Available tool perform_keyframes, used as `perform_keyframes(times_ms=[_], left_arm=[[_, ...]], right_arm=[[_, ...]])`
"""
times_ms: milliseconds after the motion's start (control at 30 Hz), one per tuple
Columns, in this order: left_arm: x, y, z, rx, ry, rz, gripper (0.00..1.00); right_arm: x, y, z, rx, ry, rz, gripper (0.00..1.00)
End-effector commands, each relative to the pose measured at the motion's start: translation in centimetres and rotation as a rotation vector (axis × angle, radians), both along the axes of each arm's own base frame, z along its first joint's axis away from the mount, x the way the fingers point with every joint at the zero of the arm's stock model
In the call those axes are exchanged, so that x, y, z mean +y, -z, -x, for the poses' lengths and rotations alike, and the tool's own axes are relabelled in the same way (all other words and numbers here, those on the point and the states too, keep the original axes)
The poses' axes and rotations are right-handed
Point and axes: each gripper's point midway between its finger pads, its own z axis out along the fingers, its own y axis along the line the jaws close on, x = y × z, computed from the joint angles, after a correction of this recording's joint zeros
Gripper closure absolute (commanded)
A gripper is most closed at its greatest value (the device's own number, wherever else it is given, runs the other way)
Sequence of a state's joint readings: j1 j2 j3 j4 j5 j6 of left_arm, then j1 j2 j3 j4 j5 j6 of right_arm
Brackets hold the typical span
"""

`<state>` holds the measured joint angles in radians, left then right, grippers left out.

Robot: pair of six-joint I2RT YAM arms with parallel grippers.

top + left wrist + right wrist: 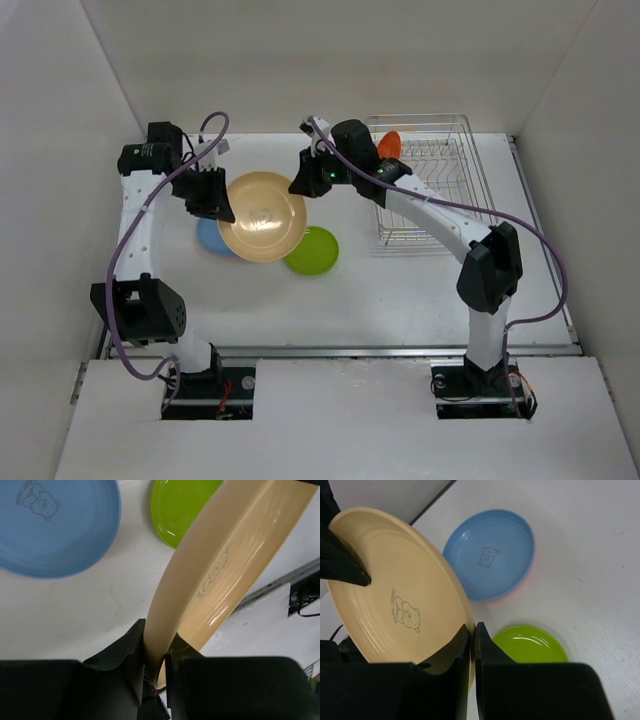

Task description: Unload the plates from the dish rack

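The cream-yellow plate [262,217] hangs above the table between both arms. My left gripper [215,200] is shut on its left rim; the left wrist view shows the rim [235,555] pinched between the jaws of that gripper [156,655]. My right gripper [305,183] is shut on the opposite rim, its fingertips [472,635] clamping the edge of the plate [395,595]. A small orange-red plate [389,145] stands in the wire dish rack [440,200]. On the table lie a blue plate [208,238] and a lime green plate [312,252].
In the right wrist view the blue plate [490,555] rests on a pink plate, of which only the rim [527,577] shows. The green plate [530,645] lies just right of it. White walls enclose the table on three sides.
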<state>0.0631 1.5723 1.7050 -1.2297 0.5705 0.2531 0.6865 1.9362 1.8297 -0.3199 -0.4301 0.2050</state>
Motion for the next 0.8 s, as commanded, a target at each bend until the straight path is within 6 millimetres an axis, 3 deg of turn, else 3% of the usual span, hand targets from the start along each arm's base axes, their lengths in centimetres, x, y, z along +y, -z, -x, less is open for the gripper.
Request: perform_keyframes(times_ms=[0,33,67,100,167,200,267,333,433,567,600,633,667,700,767], left_arm=[[2.5,1.2,-1.6,-0.014,-0.131,-0.131,1.00],[3.2,1.6,-2.0,-0.003,-0.176,-0.146,1.00],[4.0,1.7,-2.1,0.002,-0.206,-0.171,1.00],[5.0,2.4,-2.4,0.033,-0.244,-0.168,1.00],[6.2,2.6,-2.9,0.043,-0.288,-0.172,1.00],[7.1,3.1,-3.3,0.067,-0.326,-0.166,1.00],[8.8,5.1,-3.8,0.139,-0.377,-0.159,1.00],[9.1,5.8,-3.9,0.163,-0.385,-0.158,1.00],[9.7,8.7,-5.0,0.259,-0.425,-0.115,1.00],[9.9,10.8,-6.9,0.321,-0.414,-0.092,1.00],[9.9,12.3,-7.1,0.369,-0.411,-0.090,1.00],[9.7,12.7,-6.8,0.410,-0.405,-0.079,0.94],[9.7,13.1,-6.9,0.424,-0.394,-0.081,0.71],[10.3,13.7,-7.0,0.433,-0.401,-0.113,0.58],[11.0,14.2,-6.5,0.455,-0.407,-0.155,0.44]], right_arm=[[1.3,-4.9,0.7,-0.030,-0.022,-0.115,0.99],[1.3,-3.7,0.4,0.000,-0.009,-0.085,0.92],[1.3,-3.3,0.1,0.009,0.004,-0.071,0.61],[1.1,-3.8,-0.6,-0.004,0.038,-0.064,0.49],[0.6,-2.7,-1.3,0.015,0.086,-0.021,0.31],[0.1,-2.3,-2.1,0.007,0.136,0.001,0.27],[-1.7,-3.8,-3.7,-0.043,0.251,0.013,0.18],[-2.6,-4.4,-4.0,-0.051,0.281,0.017,0.17],[-4.1,-4.8,-4.4,-0.055,0.314,0.022,0.17],[-4.8,-4.2,-4.2,-0.042,0.323,0.035,0.17],[-5.0,-4.3,-4.0,-0.043,0.323,0.034,0.17],[-5.5,-3.9,-4.4,-0.039,0.340,0.044,0.17],[-5.8,-3.8,-4.4,-0.040,0.350,0.049,0.17],[-5.9,-3.7,-4.3,-0.033,0.350,0.056,0.17],[-6.7,-3.6,-4.5,-0.040,0.389,0.074,0.17]])
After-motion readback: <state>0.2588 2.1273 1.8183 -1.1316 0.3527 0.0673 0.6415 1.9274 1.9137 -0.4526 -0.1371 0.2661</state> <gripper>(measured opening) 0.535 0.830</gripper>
